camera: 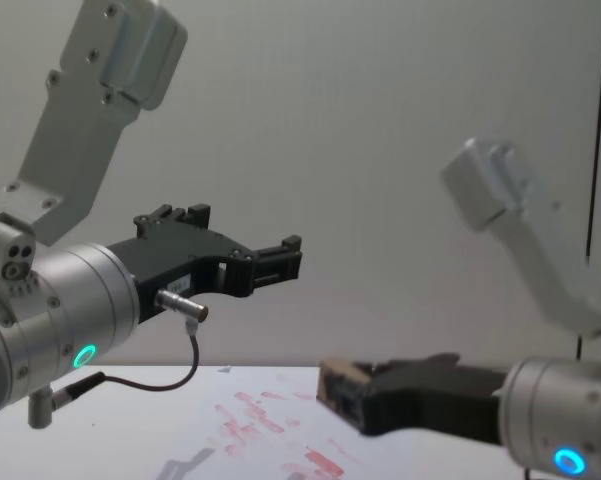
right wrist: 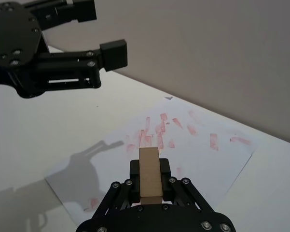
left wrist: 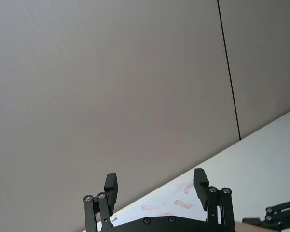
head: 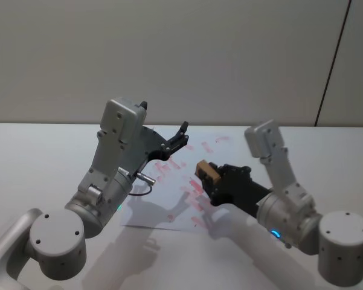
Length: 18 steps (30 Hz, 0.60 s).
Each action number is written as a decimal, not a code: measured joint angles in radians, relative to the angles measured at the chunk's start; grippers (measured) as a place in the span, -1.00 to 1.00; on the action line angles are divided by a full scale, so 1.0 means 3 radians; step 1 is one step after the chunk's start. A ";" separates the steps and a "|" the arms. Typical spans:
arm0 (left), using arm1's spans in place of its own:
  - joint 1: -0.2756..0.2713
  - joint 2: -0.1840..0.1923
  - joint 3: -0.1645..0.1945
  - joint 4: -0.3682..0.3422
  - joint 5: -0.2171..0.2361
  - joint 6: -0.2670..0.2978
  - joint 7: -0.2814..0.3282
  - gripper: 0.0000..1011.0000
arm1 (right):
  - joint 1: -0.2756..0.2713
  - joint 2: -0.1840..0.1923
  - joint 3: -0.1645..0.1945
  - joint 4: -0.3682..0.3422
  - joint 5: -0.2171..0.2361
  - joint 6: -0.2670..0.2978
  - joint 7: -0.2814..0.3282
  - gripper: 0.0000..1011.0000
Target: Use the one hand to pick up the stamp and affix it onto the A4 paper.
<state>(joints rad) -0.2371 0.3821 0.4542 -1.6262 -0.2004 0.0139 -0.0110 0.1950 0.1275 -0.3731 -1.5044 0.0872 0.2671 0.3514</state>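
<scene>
My right gripper [head: 206,176], the hand with the bluish ring, is shut on the stamp [head: 208,171], a light-brown wooden block held between its fingers [right wrist: 163,166] above the A4 paper [head: 169,208]. The wrist view shows the stamp [right wrist: 149,174] upright in the jaws over the white sheet [right wrist: 202,159] with its red imprints. In the chest view the stamp [camera: 338,385] hangs a little above the paper [camera: 270,425]. My left gripper [head: 182,138] is raised over the paper's far left part, open and holding nothing, seen also as the left gripper [left wrist: 157,186].
The white table [head: 42,157] stretches around the sheet with free room to the left and right. A plain wall [head: 181,54] stands behind. A looped black cable [camera: 170,375] hangs under the left wrist.
</scene>
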 joint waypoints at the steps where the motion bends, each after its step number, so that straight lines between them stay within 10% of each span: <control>1: 0.0000 0.0000 0.0000 0.0000 0.0000 0.0000 0.0000 0.98 | 0.0000 0.0000 0.0000 0.0000 0.0000 0.0000 0.0000 -0.56; 18: 0.0000 0.0000 0.0000 0.0000 0.0000 0.0000 0.0000 0.98 | 0.0179 -0.0193 -0.0162 0.0520 -0.0302 0.0104 -0.0030 -0.57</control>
<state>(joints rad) -0.2372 0.3821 0.4542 -1.6262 -0.2004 0.0139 -0.0109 0.2486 0.0695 -0.4216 -1.3485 -0.0034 0.2983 0.3422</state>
